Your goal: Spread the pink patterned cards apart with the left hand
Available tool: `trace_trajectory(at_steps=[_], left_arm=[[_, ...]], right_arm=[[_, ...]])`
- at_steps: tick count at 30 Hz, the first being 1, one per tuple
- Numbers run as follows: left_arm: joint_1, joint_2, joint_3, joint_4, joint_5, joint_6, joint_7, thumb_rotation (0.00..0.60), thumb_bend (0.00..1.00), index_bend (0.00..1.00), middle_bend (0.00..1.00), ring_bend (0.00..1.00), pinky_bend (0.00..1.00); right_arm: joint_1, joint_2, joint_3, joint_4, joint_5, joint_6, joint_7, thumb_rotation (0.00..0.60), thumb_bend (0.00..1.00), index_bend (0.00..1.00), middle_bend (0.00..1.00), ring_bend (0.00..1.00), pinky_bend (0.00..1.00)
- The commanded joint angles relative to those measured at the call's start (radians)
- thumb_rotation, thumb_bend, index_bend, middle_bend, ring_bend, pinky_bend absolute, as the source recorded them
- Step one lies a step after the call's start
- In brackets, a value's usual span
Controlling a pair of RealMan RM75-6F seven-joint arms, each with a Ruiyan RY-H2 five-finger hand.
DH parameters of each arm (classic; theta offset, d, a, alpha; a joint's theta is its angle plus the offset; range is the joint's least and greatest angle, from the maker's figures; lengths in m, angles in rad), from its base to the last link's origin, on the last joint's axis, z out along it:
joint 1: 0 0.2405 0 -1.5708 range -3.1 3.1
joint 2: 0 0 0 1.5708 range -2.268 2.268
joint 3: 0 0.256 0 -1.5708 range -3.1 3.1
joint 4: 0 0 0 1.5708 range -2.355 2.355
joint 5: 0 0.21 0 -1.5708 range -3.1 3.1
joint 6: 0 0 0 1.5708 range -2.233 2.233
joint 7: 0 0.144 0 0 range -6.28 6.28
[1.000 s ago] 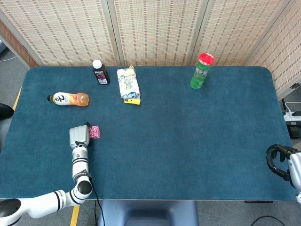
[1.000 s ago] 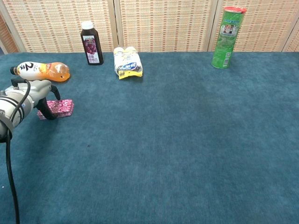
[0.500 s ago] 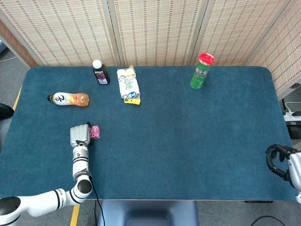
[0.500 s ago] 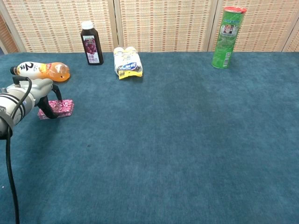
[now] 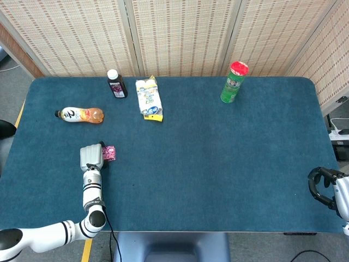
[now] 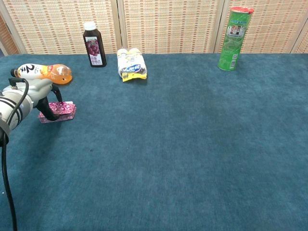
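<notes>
The pink patterned cards [image 5: 110,153] [image 6: 61,111] lie as a small stack on the blue table, near its left side. My left hand [image 5: 91,158] [image 6: 34,97] is at the stack's left end. Its dark fingertips [image 6: 49,112] reach down over the cards, one in front of the stack and one behind it, pinching that end. The cards look stacked together, not fanned out. My right hand [image 5: 327,187] hangs off the table's right edge with its fingers curled in and nothing in them; the chest view does not show it.
An orange drink bottle [image 5: 80,114] lies just beyond the left hand. At the back stand a dark juice bottle [image 5: 115,84], a white and yellow packet [image 5: 149,99] and a green can with a red lid [image 5: 234,82]. The blue table [image 5: 218,158] stretches to the right.
My left hand has edged slightly left and back at the stack's end. The cards have barely shifted. The right hand has not moved.
</notes>
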Motion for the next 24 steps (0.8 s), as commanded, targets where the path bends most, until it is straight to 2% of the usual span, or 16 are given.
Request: trace_trajectory(at_steps=[1,10,18,24], left_arm=[[0.005,0.007,0.004,-0.012,0.009,0.006,-0.009,0.600,0.35,0.44,1.00,1.00,1.00],[0.031,0.047,0.028,-0.070,0.058,0.031,-0.043,0.600,0.35,0.43,1.00,1.00,1.00],[0.101,0.142,0.067,-0.197,0.116,0.069,-0.103,0.600,0.35,0.42,1.00,1.00,1.00],[0.150,0.213,0.110,-0.254,0.160,0.077,-0.141,0.600,0.35,0.42,1.00,1.00,1.00]], right_arm=[[0.001,0.001,-0.001,0.000,-0.001,-0.001,0.000,0.600,0.53,0.75,0.65,0.69,0.99],[0.000,-0.001,0.001,0.001,0.001,0.002,-0.001,0.600,0.53,0.75,0.65,0.70,0.99],[0.000,-0.007,0.001,0.003,-0.002,0.005,-0.008,0.600,0.53,0.75,0.65,0.69,0.99],[0.001,-0.008,0.000,0.000,-0.002,0.000,-0.019,0.600,0.53,0.75,0.65,0.69,0.99]])
